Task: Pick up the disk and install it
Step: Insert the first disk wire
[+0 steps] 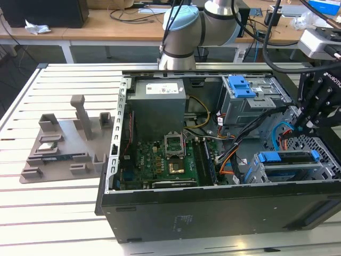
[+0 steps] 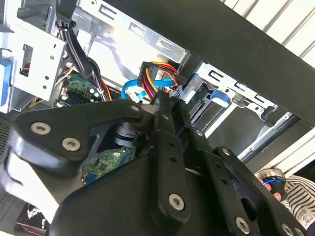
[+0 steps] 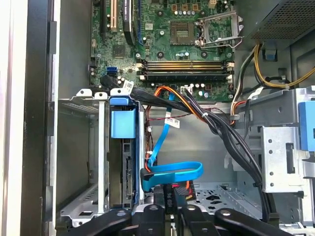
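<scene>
The disk (image 1: 287, 164) sits inside the lower drive bay at the exterior view's right end of the open computer case, with blue rails along its sides. In the first wrist view the disk (image 3: 129, 172) stands edge-on in the bay under a blue tab. My black gripper (image 1: 302, 124) hangs just above and behind that bay. Its fingers are pressed together with nothing between them in both wrist views, my gripper (image 3: 170, 196) (image 2: 158, 104) close to a blue data cable (image 3: 172, 173) and a black plug with coloured wires (image 2: 150, 73).
A grey metal cage with a blue latch (image 1: 241, 85) stands beside the grey power-supply box (image 1: 159, 104). The motherboard (image 1: 160, 162) lies on the case floor, with cable bundles (image 3: 216, 123) crossing over it. A grey fixture (image 1: 64, 141) rests on the white slatted table (image 1: 53, 213).
</scene>
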{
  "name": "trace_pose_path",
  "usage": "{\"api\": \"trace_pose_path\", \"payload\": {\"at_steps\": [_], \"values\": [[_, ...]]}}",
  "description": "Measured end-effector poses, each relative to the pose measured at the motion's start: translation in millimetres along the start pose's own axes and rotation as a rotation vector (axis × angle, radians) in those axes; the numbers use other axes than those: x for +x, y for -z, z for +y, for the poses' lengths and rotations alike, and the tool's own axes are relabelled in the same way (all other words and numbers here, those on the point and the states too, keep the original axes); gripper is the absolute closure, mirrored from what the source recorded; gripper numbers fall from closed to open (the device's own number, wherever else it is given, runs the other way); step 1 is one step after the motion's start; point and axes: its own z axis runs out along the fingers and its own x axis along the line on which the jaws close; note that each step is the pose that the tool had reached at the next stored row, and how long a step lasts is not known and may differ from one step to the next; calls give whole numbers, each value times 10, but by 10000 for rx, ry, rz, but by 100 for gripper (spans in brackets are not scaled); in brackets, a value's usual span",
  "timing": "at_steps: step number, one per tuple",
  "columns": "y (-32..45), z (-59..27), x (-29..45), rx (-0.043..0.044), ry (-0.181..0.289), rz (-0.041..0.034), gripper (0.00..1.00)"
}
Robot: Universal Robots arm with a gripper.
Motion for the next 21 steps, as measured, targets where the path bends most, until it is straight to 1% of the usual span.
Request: {"api": "trace_pose_path", "payload": {"at_steps": [1, 4, 5, 7, 8, 9, 12, 15, 16, 21], "values": [[-1, 0, 0, 0, 1, -1, 82], [-3, 0, 0, 0, 1, -1, 82], [-6, -1, 12, 0, 1, -2, 82], [-5, -2, 84, 0, 0, 3, 82], [-7, -2, 135, 0, 0, 3, 82], [-7, -2, 164, -1, 0, 3, 82], [-15, -1, 227, 0, 0, 2, 82], [-40, 9, 291, 0, 1, -7, 82], [-61, 12, 331, 0, 1, -6, 82], [-92, 21, 358, -1, 1, -11, 82]]}}
